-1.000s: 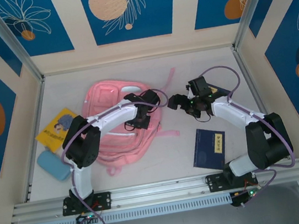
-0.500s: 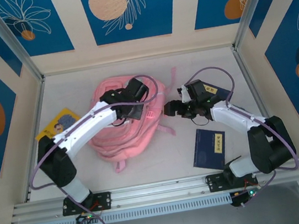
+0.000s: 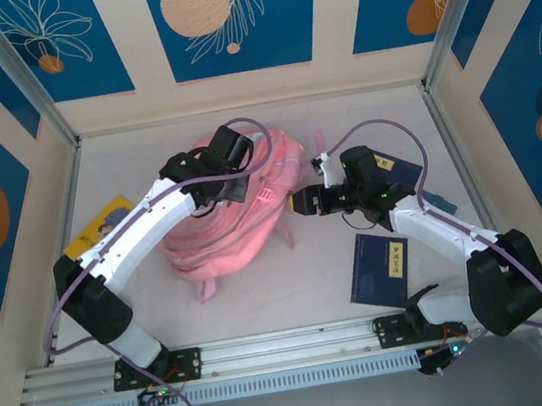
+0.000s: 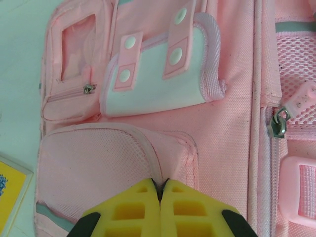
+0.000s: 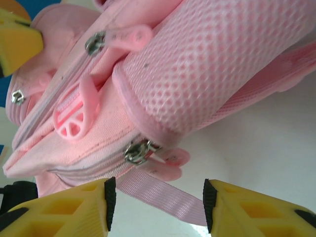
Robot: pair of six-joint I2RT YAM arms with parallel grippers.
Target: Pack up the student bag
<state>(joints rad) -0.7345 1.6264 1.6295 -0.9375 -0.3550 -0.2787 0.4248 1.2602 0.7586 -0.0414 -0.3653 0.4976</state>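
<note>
The bag (image 3: 226, 240) looks soft and floppy, so seams or straps should grip best. The left end effector (image 4: 159, 184) pinches its pocket seam. The right end effector (image 5: 155, 191) is spread.

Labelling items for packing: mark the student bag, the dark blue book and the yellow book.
student bag (image 3: 223, 238), top external view, front fabric.
dark blue book (image 3: 376, 269), top external view, cover centre.
yellow book (image 3: 96, 226), top external view, exposed cover.
</note>
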